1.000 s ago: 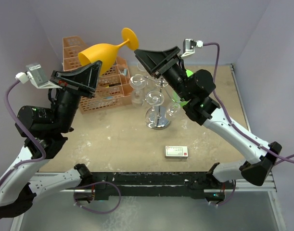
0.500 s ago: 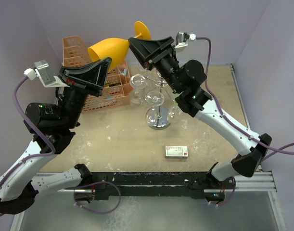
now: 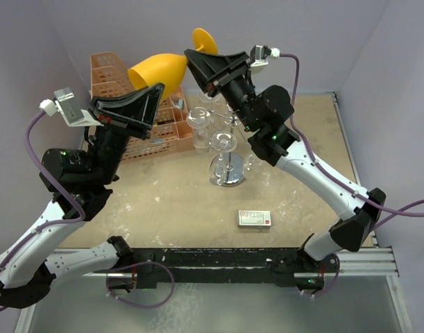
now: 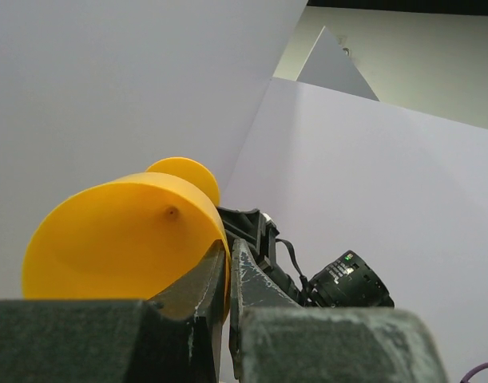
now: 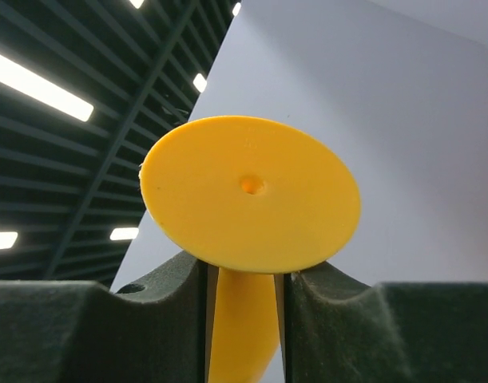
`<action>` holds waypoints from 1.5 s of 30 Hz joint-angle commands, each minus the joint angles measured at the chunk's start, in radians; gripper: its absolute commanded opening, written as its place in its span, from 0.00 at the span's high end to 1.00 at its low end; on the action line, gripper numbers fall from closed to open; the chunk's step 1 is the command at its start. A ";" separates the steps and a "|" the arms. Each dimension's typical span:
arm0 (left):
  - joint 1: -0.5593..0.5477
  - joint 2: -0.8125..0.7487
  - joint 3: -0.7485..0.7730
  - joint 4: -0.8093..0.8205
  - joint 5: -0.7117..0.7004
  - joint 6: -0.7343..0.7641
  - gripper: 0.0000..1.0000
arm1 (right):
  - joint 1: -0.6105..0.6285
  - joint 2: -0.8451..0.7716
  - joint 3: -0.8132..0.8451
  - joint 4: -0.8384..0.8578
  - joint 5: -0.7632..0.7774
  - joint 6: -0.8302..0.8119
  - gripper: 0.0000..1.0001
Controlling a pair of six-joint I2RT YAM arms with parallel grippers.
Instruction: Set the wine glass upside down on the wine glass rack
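Lower middle of the top view: a small box [image 3: 255, 218] lies on the desk [image 3: 170, 201], well apart from everything and not involved. Centre: the rack [image 3: 230, 177] stands upright on its round base. Clear glasses [image 3: 223, 142] already hang on it, so few slots are left; I can't tell which arm is free. Upper left: an orange basket [image 3: 107, 69] near the back wall, beside the rack.

Top centre, above all that: the yellow glass [image 3: 158, 69] is in the air, roughly on its side, bowl to the left and foot up-right. It is up-left of the rack, and only the left arm has it so far.
- **Left gripper** [image 4: 228, 251]: clenched on the bowl's rim, apparently one finger inside the mouth and one outside, with almost no gap.
- **Right gripper** [image 5: 242, 275]: still closing around the stem just under the foot. The stem doesn't fill the gap yet, and the foot disc sits above the fingers like a stop.

Judgement: this is a mid-air handover. A rim pinch can't hang the glass, because the stem has to slide into a rack arm. A stem grasp by the arm nearer the rack therefore makes sense. Once the right has closed, the left likely needs to let go, then the right turns the bowl down and brings the stem to a free arm. Risks: bumping the clear glasses, or both arms pulling at once.
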 commanded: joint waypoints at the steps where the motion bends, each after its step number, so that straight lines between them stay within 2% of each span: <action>1: -0.001 -0.021 -0.017 0.056 0.041 -0.032 1.00 | 0.006 0.028 0.058 0.073 0.023 0.044 0.70; 3: -0.001 -0.027 -0.018 0.042 0.038 -0.033 1.00 | 0.006 0.036 0.066 0.083 0.015 0.045 0.86; 5: -0.001 -0.033 -0.011 0.009 0.031 -0.026 1.00 | 0.006 0.038 0.061 0.097 0.012 0.044 0.97; 6: -0.001 -0.037 0.000 -0.031 0.019 -0.013 0.97 | 0.006 0.037 0.054 0.117 0.012 0.037 1.00; 13: -0.001 -0.078 0.066 -0.299 -0.151 0.029 0.69 | 0.006 0.063 0.064 0.315 0.010 -0.234 1.00; 17: -0.001 -0.105 0.074 -0.364 -0.144 0.028 0.56 | 0.006 0.059 0.051 0.371 0.031 -0.466 1.00; 20: -0.001 -0.093 0.120 -0.408 -0.133 -0.006 0.54 | 0.006 0.055 0.027 0.436 0.009 -0.668 1.00; 24: -0.001 -0.043 0.210 -0.466 -0.138 -0.092 0.52 | 0.006 0.068 0.057 0.433 -0.022 -0.836 1.00; 27: -0.001 0.010 0.297 -0.479 -0.217 -0.166 0.52 | 0.006 0.066 0.046 0.448 -0.060 -0.941 1.00; 31: -0.001 0.075 0.365 -0.417 -0.290 -0.235 0.52 | 0.005 0.060 0.010 0.479 -0.113 -1.065 1.00; 35: -0.001 0.141 0.426 -0.421 -0.232 -0.265 0.52 | 0.006 0.031 -0.037 0.521 -0.189 -1.195 1.00; 38: -0.001 0.174 0.450 -0.424 -0.155 -0.297 0.51 | 0.006 0.021 -0.037 0.506 -0.283 -1.313 1.00; 41: -0.001 0.201 0.466 -0.429 -0.096 -0.314 0.51 | 0.006 0.012 -0.051 0.495 -0.313 -1.401 1.00; 45: -0.001 0.223 0.474 -0.442 -0.090 -0.334 0.51 | 0.005 0.001 -0.071 0.478 -0.370 -1.464 1.00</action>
